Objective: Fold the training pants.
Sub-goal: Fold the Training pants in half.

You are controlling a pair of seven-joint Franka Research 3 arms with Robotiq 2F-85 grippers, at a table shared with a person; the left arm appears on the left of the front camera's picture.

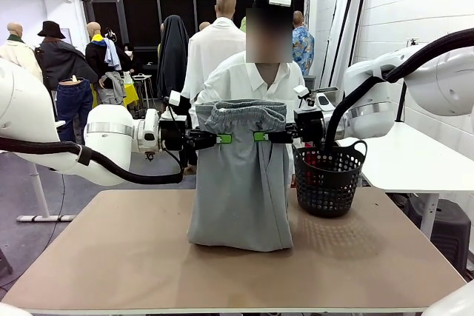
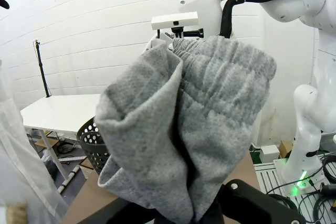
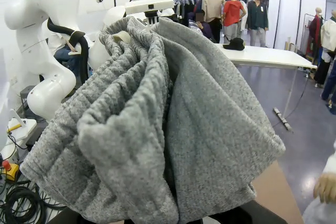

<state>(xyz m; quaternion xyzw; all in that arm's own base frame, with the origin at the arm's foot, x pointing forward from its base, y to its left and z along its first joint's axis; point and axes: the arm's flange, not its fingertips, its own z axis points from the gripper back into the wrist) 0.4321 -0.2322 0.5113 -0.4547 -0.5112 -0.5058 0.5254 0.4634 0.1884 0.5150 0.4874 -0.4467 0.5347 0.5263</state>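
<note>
Front view: a white robot arm reaches in from the left, and its left fingers (image 1: 224,138) are pinched shut on the left end of the waistband of the pants (image 1: 241,183). The pants hang upright in the middle, between the two arms and in front of a person in a white shirt (image 1: 237,79). The lower edge rests on the tabletop (image 1: 111,257). At the waistband's right end, the right fingers (image 1: 261,136) are also clamped shut on the cloth. A black basket (image 1: 328,175) stands on the tabletop just beside the pants, to the right.

Left wrist view: grey knit cloth (image 2: 199,129) bunches in loose folds close to the camera. Right wrist view: the same cloth (image 3: 157,129) is crumpled, with the ribbed elastic band on top.

The pants look light, soft and limp, so they will likely sag and crease wherever they are unsupported. They are not fragile and not slippery. The gathered waistband ends look like the firmest places to hold, with the leg ends as the other natural hold for folding.

Count: one pair of pants, two sets of fingers, one basket, one tabletop, one person at the far side.
</note>
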